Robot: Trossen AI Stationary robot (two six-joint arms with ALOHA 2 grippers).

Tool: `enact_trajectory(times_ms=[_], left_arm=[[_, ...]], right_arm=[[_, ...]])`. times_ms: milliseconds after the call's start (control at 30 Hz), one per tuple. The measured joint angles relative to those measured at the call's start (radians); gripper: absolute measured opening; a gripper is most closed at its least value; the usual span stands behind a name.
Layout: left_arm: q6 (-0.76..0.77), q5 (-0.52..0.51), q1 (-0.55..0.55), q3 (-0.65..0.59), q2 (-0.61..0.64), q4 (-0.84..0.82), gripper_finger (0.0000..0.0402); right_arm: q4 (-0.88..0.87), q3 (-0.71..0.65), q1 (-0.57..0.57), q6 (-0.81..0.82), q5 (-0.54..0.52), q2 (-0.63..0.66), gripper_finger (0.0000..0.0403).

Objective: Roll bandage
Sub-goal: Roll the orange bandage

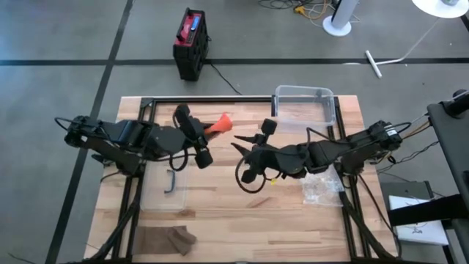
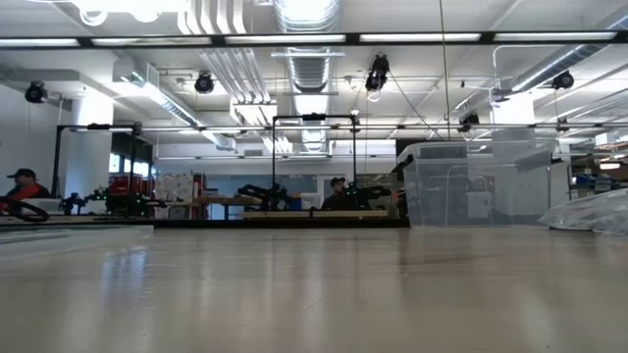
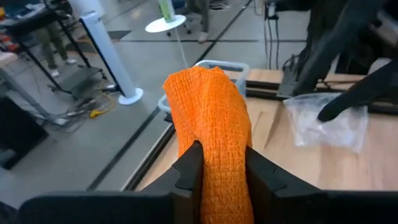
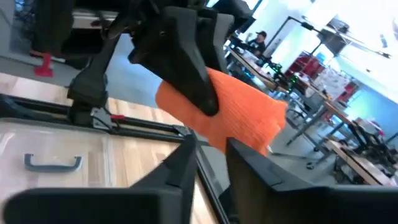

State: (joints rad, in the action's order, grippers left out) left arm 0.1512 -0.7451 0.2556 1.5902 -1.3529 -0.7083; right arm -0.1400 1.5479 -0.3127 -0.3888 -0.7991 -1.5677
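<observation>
An orange woven bandage (image 1: 221, 122) is held up over the far middle of the table, clear of it. My left gripper (image 1: 211, 130) is shut on it. In the left wrist view the bandage (image 3: 211, 112) stands out past the fingers as a crumpled, partly rolled strip. My right gripper (image 1: 240, 144) is nearly shut and closing, just to the right of the bandage, and points at it. In the right wrist view its fingers (image 4: 211, 149) stand under the bandage's loose end (image 4: 242, 118). The low view shows neither gripper nor the bandage. My left gripper pinches the bandage between its two fingers (image 3: 189, 168), across the strip's width (image 3: 221, 180), several layers bunched together. The fingers come about level from the table's left. The free part stands out beyond the fingertips, lifted clear of the table. My right gripper: I cannot tell whether its fingertips touch the bandage's lower edge (image 4: 208, 138).
A clear plastic bin (image 1: 304, 103) stands at the far right of the table. A crumpled clear bag (image 1: 322, 187) lies right of centre. A clear lid with a grey handle (image 1: 170, 182) lies at the left. A dark cloth (image 1: 168, 238) lies at the near edge.
</observation>
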Motion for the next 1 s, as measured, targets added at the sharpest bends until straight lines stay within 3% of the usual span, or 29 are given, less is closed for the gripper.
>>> enact_trajectory(times_ms=[167, 367, 667, 800, 1000], left_arm=[[0.000, 0.106, -0.026, 0.000, -0.012, 0.056, 0.0068], [0.024, 0.189, -0.028, 0.002, -0.017, 0.059, 0.0063], [0.074, 0.241, -0.023, -0.003, -0.021, -0.066, 0.0066], [0.076, 0.222, -0.029, -0.001, -0.006, -0.075, 0.0062], [0.095, 0.216, -0.042, -0.002, -0.005, -0.113, 0.0069]], right_arm=[[-0.004, -0.002, 0.034, -0.106, 0.040, -0.045, 0.0008], [-0.010, 0.002, 0.064, -0.281, -0.125, -0.052, 0.0011], [-0.039, 0.029, 0.067, -0.416, -0.198, 0.002, 0.0002], [-0.108, 0.022, 0.027, -0.453, -0.168, -0.008, 0.0002], [-0.136, 0.025, -0.042, -0.472, 0.029, 0.004, 0.0037]])
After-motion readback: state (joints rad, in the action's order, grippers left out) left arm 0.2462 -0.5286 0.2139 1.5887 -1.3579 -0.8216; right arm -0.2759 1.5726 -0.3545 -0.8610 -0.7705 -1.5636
